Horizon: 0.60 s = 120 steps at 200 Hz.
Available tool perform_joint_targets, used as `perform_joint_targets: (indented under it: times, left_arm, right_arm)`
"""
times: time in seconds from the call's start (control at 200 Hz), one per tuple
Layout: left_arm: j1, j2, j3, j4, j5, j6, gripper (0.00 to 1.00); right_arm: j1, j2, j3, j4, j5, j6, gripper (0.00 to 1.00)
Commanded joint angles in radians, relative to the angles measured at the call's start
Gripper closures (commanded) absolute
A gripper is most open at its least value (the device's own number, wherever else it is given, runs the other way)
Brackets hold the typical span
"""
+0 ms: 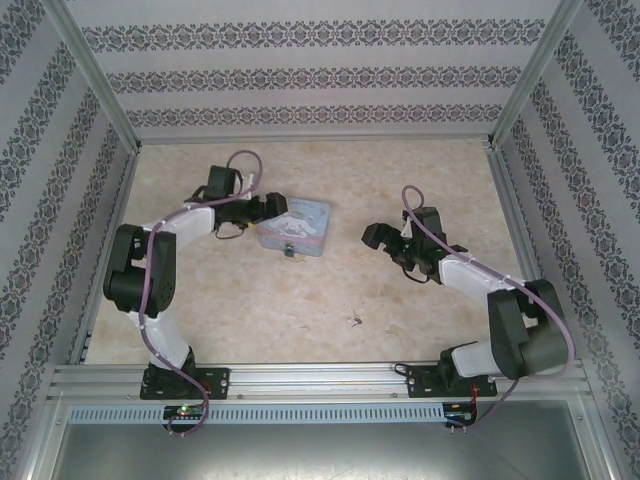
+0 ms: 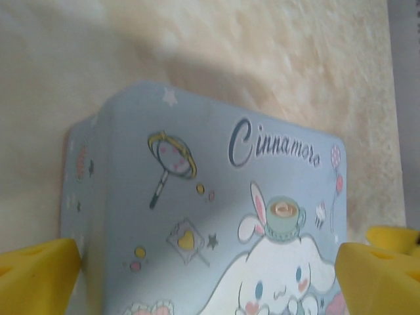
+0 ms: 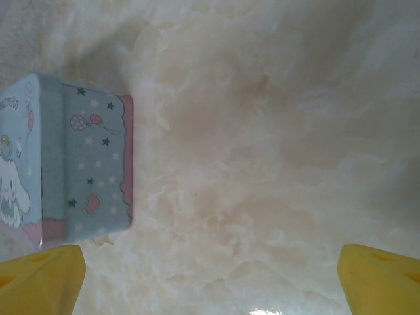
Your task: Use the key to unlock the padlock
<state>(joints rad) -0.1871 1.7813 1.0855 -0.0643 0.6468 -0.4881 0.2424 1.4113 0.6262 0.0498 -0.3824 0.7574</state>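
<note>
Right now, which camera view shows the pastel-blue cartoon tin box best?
The left wrist view: the pastel-blue cartoon tin box is close, its lid lettering legible. The top external view shows the whole tin but small. In the right wrist view the tin shows one starred side wall and a strip of lid.

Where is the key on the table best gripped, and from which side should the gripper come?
The key lies flat and alone on the bare table, nearer the right arm. Probably come straight down from above with the open right gripper, closing across its narrow width. Which end is the head is too small to tell.
</note>
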Motion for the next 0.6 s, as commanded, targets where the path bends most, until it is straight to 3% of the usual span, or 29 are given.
perform_joint_targets:
  times: [0.0,0.24,0.595]
  left_arm:
    - [-0.078,-0.075,-0.103,0.184,-0.074,-0.155,0.0]
    - [-0.103,-0.216,-0.21,0.13,-0.303,-0.217,0.0]
    - [-0.125,-0.236,-0.19,0.176,-0.236,-0.289,0.0]
  right_arm:
    - [0.01,0.016,0.03,0.046,-0.088,0.016,0.02]
    - [0.029,-0.017,0.01,0.032,-0.079,0.008,0.02]
    - [0.094,-0.007,0.048,0.043,-0.014,0.017,0.1]
